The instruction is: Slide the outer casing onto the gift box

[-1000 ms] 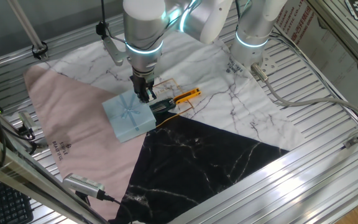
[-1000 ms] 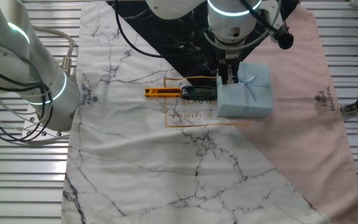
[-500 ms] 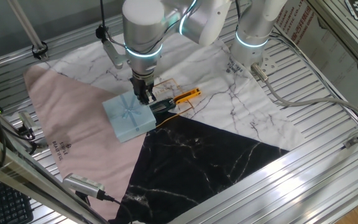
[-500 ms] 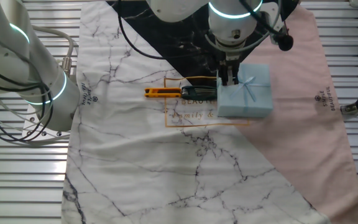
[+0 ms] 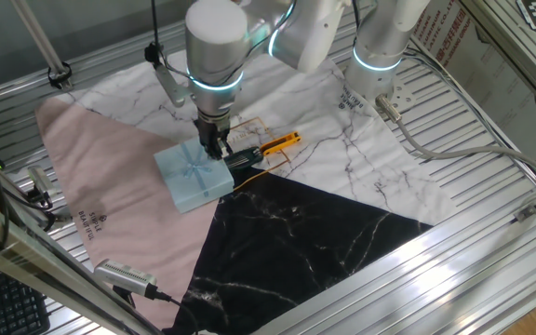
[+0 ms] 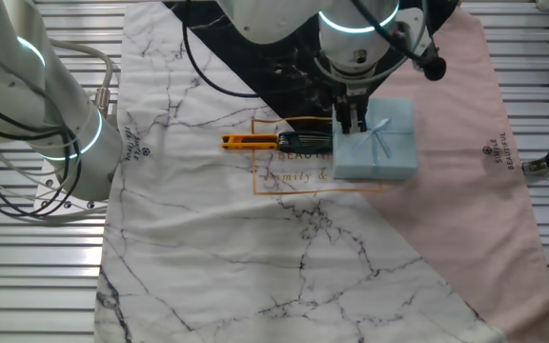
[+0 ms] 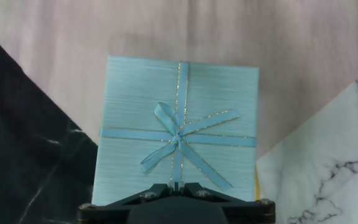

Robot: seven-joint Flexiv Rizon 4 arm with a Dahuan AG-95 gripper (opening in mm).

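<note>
The outer casing (image 5: 192, 175), a pale blue square sleeve with a ribbon cross and bow, lies flat where the pink, black and white cloths meet. It also shows in the other fixed view (image 6: 377, 143) and fills the hand view (image 7: 179, 124). My gripper (image 5: 215, 149) points straight down at the casing's edge nearest the tool, as the other fixed view (image 6: 355, 124) also shows. In the hand view the gripper (image 7: 177, 185) has its jaws together over the ribbon's end strand. The gift box with teal sides is hidden.
A black tool with a yellow-orange handle (image 5: 277, 143) lies on the white marble cloth right beside the casing, as the other fixed view (image 6: 246, 142) shows. The base of my arm (image 5: 380, 46) stands at the back. Metal rails and cables ring the cloths.
The gripper has shifted very slightly at the casing's edge. The casing and the tool have not visibly moved.
</note>
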